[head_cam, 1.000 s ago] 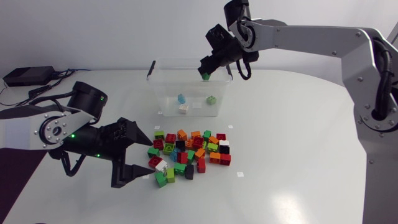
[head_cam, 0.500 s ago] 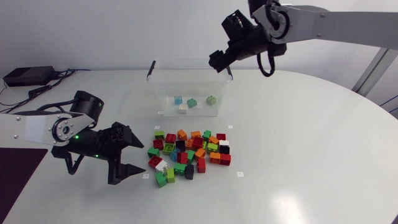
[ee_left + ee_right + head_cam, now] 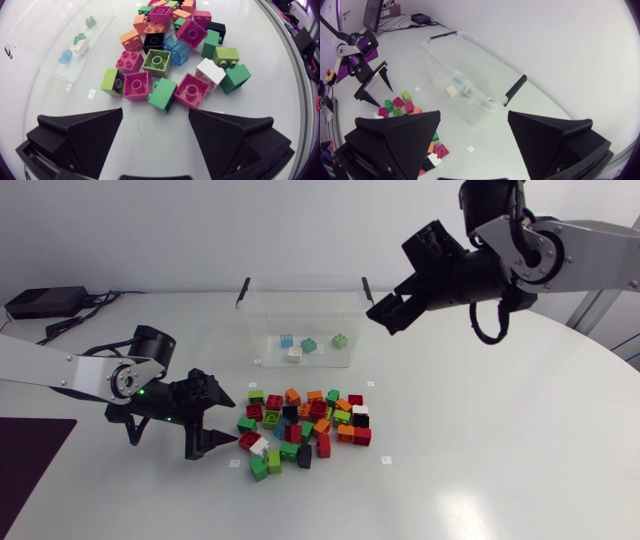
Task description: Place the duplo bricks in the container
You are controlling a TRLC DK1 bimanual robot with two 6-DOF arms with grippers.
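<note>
Container (image 3: 262, 320): a clear tub, upright and open-topped, with a black handle at each end. Four bricks (image 3: 309, 345) lie on its floor: blue, white, green and pale green. They are loosely grouped, none stacked.

Pile (image 3: 305, 425): your other bricks sit on the table (image 3: 480, 440) just in front of the container, clear of its wall. Colours noted are red, pink, orange, green, black, white and one clear blue. They are packed close, most of them touching.

Left gripper (image 3: 228, 420): low over the table, front-left of the container, at the pile's outer edge. Its fingers are spread wide and hold nothing. A green block (image 3: 162, 95) lies just ahead of the gap between the fingers, untouched.

Right gripper (image 3: 380, 315): raised, just off the container's right end and outside its rim. Its fingers stand apart with nothing between them. In its wrist view you see the container ahead of it and lower down.
</note>
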